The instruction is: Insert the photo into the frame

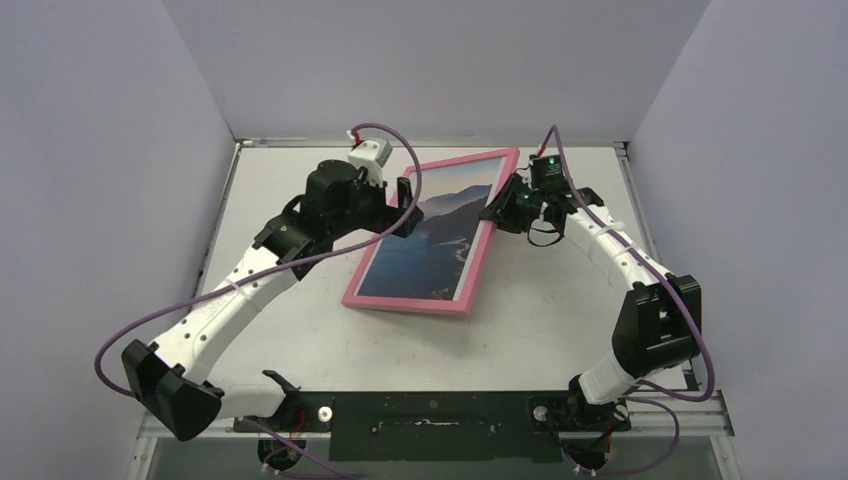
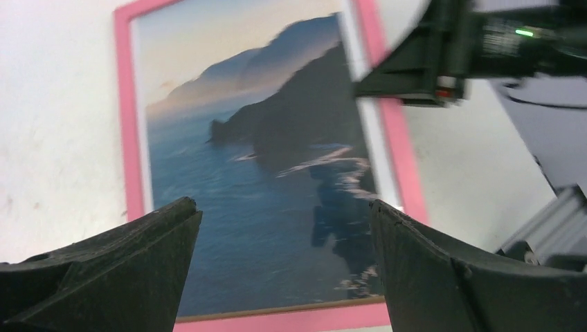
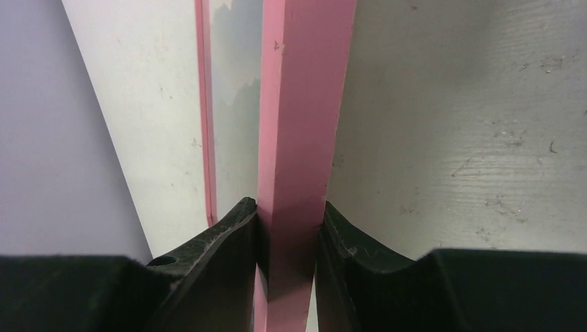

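- Pink is the colour to find first: the frame [image 1: 405, 303] is tilted front side up over the white table [image 1: 290, 330], a little beyond the middle; its long sides run away from you and lean to the right at the far end;
- inside the pink border you see the photo [image 1: 430, 250], seascape side up, with dark cliffs, blue water and pale sky at the far end; a thin white border shows between the print and the pink along the long sides;
- your right gripper [image 1: 492, 213] reaches in from the right and meets the frame's right long side near its middle; in the right wrist view its two black fingers [image 3: 228, 235] press on either side of that pink bar, so the jaws are clamped on the frame;
- your left gripper [image 1: 405, 208] hangs over the far left part of the picture, jaws wide apart and nothing between them; in the left wrist view the photo shows through the gap and neither fingertip touches it;
- the gripped side of the frame is raised off the table;
- purple cables [image 1: 300, 262] loop along both arms; pale lilac walls [image 1: 100, 150] close the table on three sides.
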`<state>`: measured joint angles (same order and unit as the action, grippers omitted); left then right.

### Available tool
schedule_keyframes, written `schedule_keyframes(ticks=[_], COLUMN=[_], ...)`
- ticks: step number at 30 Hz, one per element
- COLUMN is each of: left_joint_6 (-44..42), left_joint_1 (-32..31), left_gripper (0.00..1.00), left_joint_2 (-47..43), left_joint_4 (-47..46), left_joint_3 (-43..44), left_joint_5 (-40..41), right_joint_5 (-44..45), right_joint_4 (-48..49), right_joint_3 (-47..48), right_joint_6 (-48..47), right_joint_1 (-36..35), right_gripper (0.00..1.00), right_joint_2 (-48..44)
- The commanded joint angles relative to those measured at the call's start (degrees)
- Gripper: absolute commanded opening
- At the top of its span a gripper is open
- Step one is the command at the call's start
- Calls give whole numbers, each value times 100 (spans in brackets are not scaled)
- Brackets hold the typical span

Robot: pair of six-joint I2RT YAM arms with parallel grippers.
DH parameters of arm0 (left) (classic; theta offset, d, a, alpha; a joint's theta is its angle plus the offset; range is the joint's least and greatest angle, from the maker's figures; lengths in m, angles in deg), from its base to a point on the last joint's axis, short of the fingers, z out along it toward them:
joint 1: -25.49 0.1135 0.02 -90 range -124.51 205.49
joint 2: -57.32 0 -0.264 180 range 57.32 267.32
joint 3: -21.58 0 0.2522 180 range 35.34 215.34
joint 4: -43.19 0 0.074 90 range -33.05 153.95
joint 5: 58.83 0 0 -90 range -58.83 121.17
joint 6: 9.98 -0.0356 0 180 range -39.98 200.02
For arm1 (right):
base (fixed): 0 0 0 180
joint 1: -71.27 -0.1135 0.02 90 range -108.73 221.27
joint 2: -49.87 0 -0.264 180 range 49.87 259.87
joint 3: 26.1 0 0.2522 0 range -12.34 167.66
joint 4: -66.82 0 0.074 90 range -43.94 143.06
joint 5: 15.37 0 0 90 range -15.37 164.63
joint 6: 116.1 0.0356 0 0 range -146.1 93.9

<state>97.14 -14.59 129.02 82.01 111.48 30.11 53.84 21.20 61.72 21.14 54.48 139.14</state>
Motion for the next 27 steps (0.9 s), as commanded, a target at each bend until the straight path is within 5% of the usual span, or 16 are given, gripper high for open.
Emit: schedule_keyframes(ticks=[1, 13, 27], left_joint_6=[973, 749, 273], left_joint_1=[1007, 2646, 2909], left_gripper=[91, 88, 81], left_joint_2=[393, 1949, 3749], left_joint_4=[336, 1076, 557], left_joint_3=[-315, -225, 657], left_joint_5=[-419, -677, -1702], right_joint_5=[-631, -1444, -1668], right_joint_4=[1134, 1911, 2494], right_joint_3=[-449, -1100, -1300], right_joint_6=[-745, -1125, -1236], right_joint_1=[275, 845, 981], right_gripper=[26, 33, 38], right_joint_2=[-116, 200, 935])
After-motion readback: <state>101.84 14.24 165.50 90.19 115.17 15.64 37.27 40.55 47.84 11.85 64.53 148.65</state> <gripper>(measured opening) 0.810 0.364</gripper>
